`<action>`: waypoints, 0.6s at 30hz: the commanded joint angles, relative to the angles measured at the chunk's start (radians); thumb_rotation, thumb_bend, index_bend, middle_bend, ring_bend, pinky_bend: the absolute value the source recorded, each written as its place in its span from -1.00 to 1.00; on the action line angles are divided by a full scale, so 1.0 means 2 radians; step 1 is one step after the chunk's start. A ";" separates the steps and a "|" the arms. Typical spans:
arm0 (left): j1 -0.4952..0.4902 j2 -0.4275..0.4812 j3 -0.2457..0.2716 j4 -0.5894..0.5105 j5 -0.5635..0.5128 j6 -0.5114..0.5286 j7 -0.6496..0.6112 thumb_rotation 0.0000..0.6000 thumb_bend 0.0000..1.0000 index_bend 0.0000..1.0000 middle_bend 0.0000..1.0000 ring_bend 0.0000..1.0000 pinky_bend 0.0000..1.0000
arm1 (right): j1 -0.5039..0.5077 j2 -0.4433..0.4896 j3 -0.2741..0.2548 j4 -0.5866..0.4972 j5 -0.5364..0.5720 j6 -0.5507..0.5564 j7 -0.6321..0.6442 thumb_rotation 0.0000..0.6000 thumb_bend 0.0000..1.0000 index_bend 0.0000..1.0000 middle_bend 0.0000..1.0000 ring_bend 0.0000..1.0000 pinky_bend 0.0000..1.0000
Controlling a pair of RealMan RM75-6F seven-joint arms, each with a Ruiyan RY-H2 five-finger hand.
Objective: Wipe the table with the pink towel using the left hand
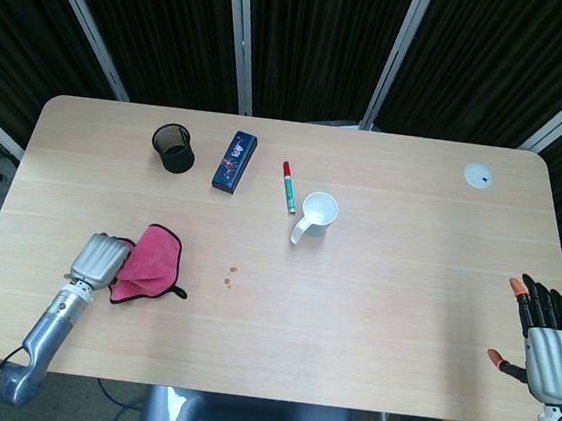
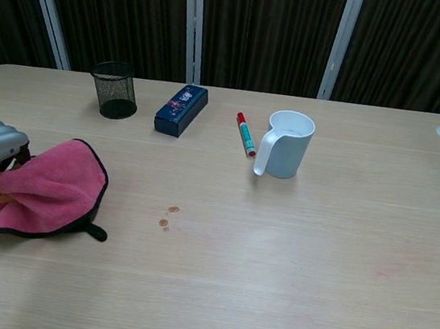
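Lower left of the head view: the left hand grips the bunched pink towel near the worktop front-left edge. Bare wood runs right from the towel past small brown spots. Only the head view catches the right hand, fingers spread, holding nothing, at the lower right. The chest view shows the left hand's fingers curled into the towel.

1 pink towel, 1 mesh cup, 1 blue box, 1 marker, 1 white mug.
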 commanded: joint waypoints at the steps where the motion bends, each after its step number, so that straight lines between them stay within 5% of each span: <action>1: -0.010 -0.013 -0.001 -0.007 0.017 0.015 -0.005 1.00 -0.18 0.74 0.30 0.09 0.08 | 0.000 0.000 0.000 0.001 0.000 -0.001 -0.001 1.00 -1.00 -1.00 -1.00 -1.00 -1.00; 11: -0.065 -0.087 -0.027 -0.080 0.036 0.019 0.097 1.00 -0.18 0.75 0.30 0.09 0.08 | 0.002 0.001 0.001 0.003 0.009 -0.011 0.010 1.00 -1.00 -1.00 -1.00 -1.00 -1.00; 18: -0.095 -0.151 -0.031 -0.071 0.036 0.003 0.140 1.00 -0.18 0.75 0.30 0.09 0.08 | 0.003 0.006 0.007 0.005 0.019 -0.014 0.028 1.00 -1.00 -1.00 -1.00 -1.00 -1.00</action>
